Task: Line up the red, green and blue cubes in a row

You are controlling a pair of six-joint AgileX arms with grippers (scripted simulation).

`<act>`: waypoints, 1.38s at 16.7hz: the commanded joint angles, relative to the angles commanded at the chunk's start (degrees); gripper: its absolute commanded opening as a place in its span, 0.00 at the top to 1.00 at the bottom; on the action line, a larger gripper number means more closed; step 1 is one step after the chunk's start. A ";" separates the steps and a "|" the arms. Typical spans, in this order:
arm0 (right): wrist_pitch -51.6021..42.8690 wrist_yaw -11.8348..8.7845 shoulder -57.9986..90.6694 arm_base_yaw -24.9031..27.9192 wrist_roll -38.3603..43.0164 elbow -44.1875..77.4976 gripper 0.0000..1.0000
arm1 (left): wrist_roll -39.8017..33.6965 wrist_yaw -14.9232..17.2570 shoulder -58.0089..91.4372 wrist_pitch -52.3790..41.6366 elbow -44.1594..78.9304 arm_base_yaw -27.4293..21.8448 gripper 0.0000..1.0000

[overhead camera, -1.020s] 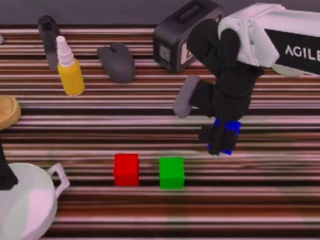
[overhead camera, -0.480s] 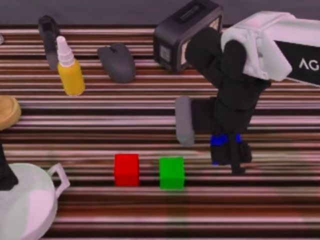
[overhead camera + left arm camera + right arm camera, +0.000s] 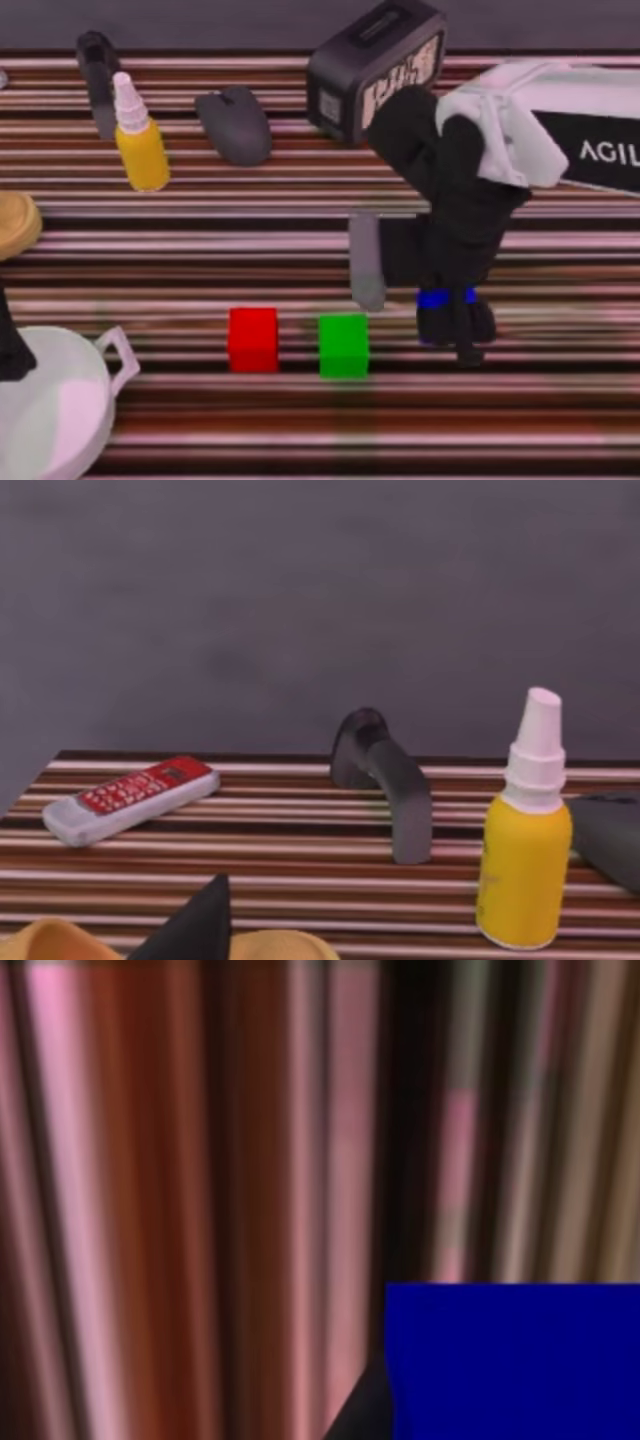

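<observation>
The red cube [image 3: 253, 339] and the green cube [image 3: 343, 345] sit side by side on the striped table, a small gap between them. My right gripper [image 3: 452, 330] hangs just to the right of the green cube, shut on the blue cube [image 3: 445, 297], which is mostly hidden by the black fingers in the top view. The blue cube [image 3: 510, 1360] fills a corner of the right wrist view, close over the stripes. My left arm [image 3: 10, 345] is parked at the table's left edge.
At the back stand a yellow squeeze bottle [image 3: 141, 140], a dark mouse [image 3: 235, 123], a black box [image 3: 375, 65] and a dark handheld scanner [image 3: 97, 80]. A white pot [image 3: 50, 400] fills the front left corner. A red-and-white handset [image 3: 130, 798] lies far left.
My right gripper has carried the blue cube toward the table's front, almost down to the level of the red and green cubes. Both of those cubes stayed put.
</observation>
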 joint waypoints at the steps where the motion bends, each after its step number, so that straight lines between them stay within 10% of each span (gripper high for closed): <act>1: 2.15 0.00 0.70 0.05 -0.02 -1.33 1.00 | 0.00 0.00 0.00 0.00 0.00 0.00 0.00; 9: 8.68 0.02 2.89 0.15 -0.04 -5.39 1.00 | 0.00 0.00 0.00 0.00 0.00 0.00 0.00; 23: 8.68 0.02 2.89 0.15 -0.04 -5.39 0.00 | 0.00 0.00 0.00 0.00 0.00 0.00 0.00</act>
